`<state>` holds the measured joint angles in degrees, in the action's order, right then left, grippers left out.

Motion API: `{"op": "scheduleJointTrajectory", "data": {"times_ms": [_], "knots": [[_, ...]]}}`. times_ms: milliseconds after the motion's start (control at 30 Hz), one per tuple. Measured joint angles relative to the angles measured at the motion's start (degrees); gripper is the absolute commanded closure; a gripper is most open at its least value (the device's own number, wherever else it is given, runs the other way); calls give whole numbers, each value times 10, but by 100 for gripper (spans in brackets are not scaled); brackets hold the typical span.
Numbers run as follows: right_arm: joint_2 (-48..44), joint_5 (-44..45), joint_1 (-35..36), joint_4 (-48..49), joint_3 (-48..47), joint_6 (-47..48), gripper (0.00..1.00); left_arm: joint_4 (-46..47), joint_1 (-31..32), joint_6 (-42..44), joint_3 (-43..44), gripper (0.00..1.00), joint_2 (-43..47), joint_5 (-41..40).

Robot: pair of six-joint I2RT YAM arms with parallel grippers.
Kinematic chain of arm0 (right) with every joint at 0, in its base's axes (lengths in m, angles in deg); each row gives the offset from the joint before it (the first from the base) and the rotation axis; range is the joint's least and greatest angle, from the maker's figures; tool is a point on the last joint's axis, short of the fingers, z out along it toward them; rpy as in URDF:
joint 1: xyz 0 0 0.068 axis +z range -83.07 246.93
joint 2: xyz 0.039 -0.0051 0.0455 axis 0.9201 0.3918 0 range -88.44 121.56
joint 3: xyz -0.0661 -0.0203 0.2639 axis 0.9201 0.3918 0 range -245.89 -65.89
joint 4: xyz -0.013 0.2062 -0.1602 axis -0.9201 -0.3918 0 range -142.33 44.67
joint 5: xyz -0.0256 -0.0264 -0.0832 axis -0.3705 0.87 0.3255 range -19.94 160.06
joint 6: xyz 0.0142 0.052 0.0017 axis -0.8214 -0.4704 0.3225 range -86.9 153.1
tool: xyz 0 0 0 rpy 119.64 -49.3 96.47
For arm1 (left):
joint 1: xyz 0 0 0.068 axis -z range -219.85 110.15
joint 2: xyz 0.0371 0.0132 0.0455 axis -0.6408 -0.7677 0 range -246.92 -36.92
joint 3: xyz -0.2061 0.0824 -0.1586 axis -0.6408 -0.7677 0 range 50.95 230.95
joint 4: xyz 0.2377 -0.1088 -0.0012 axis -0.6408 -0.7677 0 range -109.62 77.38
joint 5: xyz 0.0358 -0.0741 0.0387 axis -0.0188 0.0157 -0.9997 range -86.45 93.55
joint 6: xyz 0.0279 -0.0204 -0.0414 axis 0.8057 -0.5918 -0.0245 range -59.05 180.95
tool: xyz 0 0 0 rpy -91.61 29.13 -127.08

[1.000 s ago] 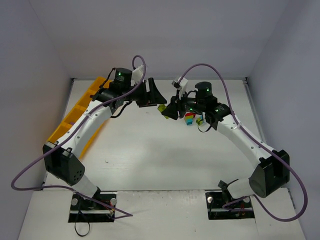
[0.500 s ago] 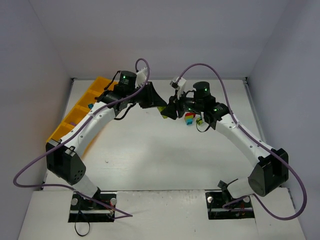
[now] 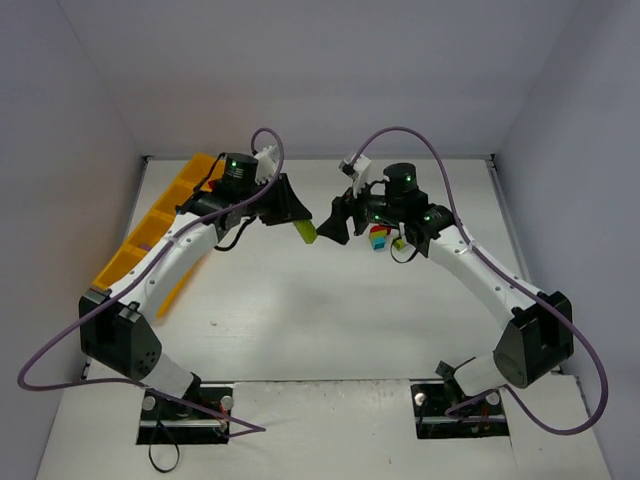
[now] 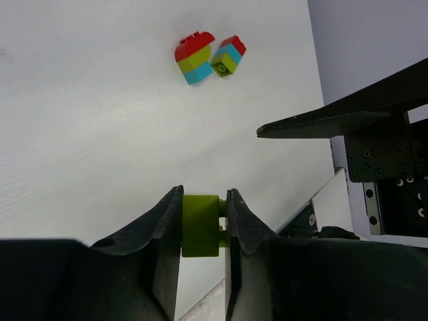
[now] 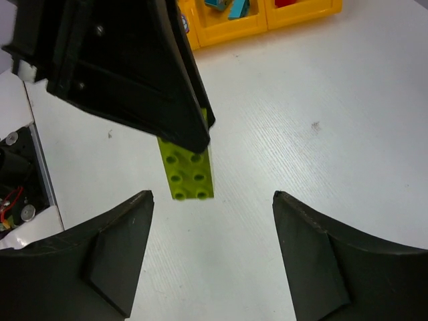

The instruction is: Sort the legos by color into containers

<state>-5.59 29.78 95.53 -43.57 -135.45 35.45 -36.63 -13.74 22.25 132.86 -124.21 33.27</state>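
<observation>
Left gripper (image 4: 202, 198), clamped on the lime green brick (image 4: 199, 234) at mid-frame: you probably hold it here because the orange-yellow tray (image 3: 135, 245) lies at far left. Right gripper (image 5: 210, 198) stands half spread and empty, just beside the brick.

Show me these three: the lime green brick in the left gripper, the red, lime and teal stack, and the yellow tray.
lime green brick (image 4: 200, 226), left wrist view, on its side face.
three-coloured stack (image 4: 194, 61), left wrist view, on its lime middle layer.
tray (image 5: 227, 32), right wrist view, on its outer wall.
</observation>
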Motion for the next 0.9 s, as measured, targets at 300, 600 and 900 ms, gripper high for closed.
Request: {"op": "scheduleJointTrajectory", "data": {"times_ms": [300,600,900], "knots": [[10,30,0,3,0,-10,23,-51,-85,32,-41,100,82,-89],[10,77,0,7,0,-42,24,-147,-227,71,-112,100,188,-283],[9,133,0,19,50,-86,25,-173,-335,79,-196,100,200,-409]]}}
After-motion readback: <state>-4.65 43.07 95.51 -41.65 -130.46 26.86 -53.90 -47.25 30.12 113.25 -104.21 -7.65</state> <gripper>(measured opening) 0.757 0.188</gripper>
